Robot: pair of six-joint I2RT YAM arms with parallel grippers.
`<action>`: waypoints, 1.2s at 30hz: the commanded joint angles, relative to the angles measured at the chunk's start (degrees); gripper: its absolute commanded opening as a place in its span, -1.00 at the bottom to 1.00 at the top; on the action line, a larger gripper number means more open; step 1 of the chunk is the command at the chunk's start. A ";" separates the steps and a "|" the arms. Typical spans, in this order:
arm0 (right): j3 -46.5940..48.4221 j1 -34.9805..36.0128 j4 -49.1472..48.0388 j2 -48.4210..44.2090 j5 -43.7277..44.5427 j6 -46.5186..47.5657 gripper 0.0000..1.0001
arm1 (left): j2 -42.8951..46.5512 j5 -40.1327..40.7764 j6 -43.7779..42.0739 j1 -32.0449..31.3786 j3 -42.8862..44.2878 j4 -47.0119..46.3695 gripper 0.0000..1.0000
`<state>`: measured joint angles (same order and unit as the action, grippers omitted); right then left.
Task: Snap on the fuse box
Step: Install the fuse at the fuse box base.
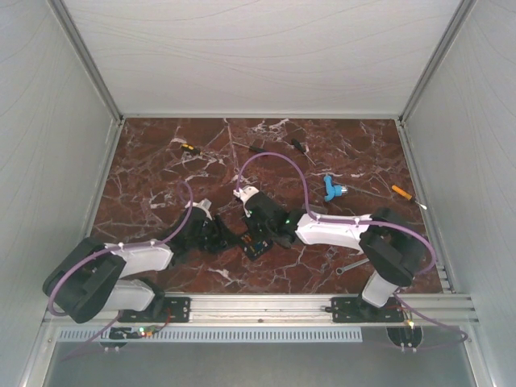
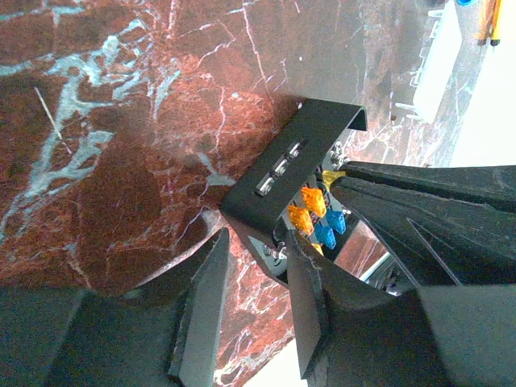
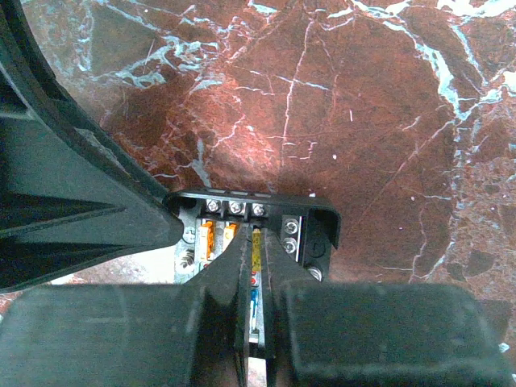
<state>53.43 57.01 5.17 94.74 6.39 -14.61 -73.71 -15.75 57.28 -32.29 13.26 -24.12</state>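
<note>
One fuse box (image 2: 274, 173): two orange fuses (image 2: 306, 208) and two blue fuses (image 2: 329, 227) visible. Left gripper (image 2: 258, 240) fingers apart, straddling its wall. Right gripper (image 3: 256, 242) fingers together, inside box.

The red-brown marbled worktop (image 1: 145, 181) carries the black fuse box (image 1: 256, 244) near its middle. To the right lie a blue plastic piece (image 1: 331, 188), an orange-handled screwdriver (image 1: 401, 193) and, nearer, a slim metal tool (image 1: 352, 264). A yellow-and-black tool (image 1: 189, 148) lies toward the far left.
</note>
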 commanded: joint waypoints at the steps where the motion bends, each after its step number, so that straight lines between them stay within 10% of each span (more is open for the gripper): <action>1: -0.33 0.46 -2.36 0.96 1.31 -1.25 -1.00 | -0.93 -1.03 0.56 0.32 0.82 -3.16 -0.31; 36: 4.13 0.45 5.86 -2.59 2.03 -0.25 -0.64 | -4.15 -2.91 2.54 0.30 -0.15 -6.75 -0.41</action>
<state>54.83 57.78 9.08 93.95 7.92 -15.77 -77.34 -17.65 59.22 -32.29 12.53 -28.49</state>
